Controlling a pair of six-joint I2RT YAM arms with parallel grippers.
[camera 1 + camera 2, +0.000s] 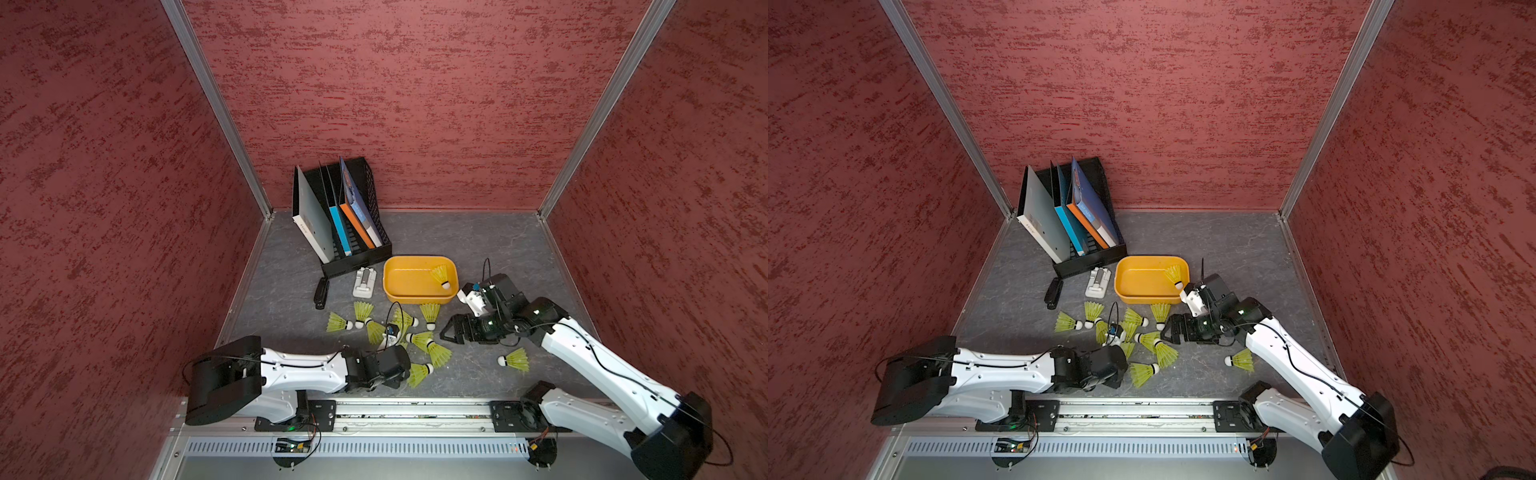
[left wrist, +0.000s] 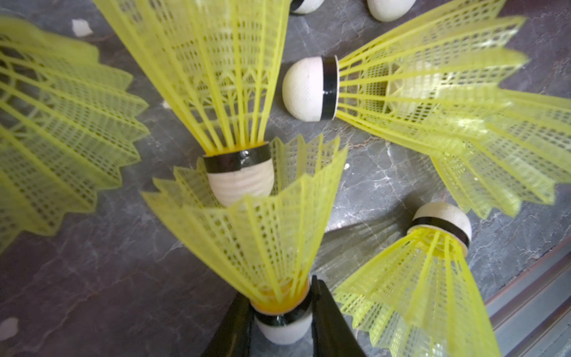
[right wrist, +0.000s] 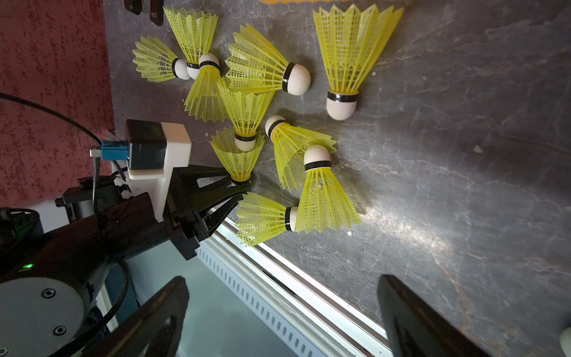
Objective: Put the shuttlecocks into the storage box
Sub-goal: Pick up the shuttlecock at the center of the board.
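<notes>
In the left wrist view my left gripper (image 2: 281, 310) is shut on the white tip and dark band of a neon yellow shuttlecock (image 2: 262, 235) that lies low over the grey floor. Another shuttlecock's tip (image 2: 241, 182) pokes into its skirt. The right wrist view shows the same grip (image 3: 244, 185) amid several shuttlecocks (image 3: 262, 68) lying on the floor. My right gripper (image 1: 451, 332) hovers open and holds nothing beside the pile, in front of the orange-yellow storage box (image 1: 388, 276). One shuttlecock (image 1: 441, 276) lies in the box. A lone shuttlecock (image 1: 515, 359) lies apart, near the right arm.
A black mesh file rack with books (image 1: 345, 216) stands to the left of the box. A grey-white device (image 1: 365, 282) and a small black object (image 1: 321, 293) lie left of it. The metal rail (image 1: 415, 409) runs along the front edge. Red walls close three sides.
</notes>
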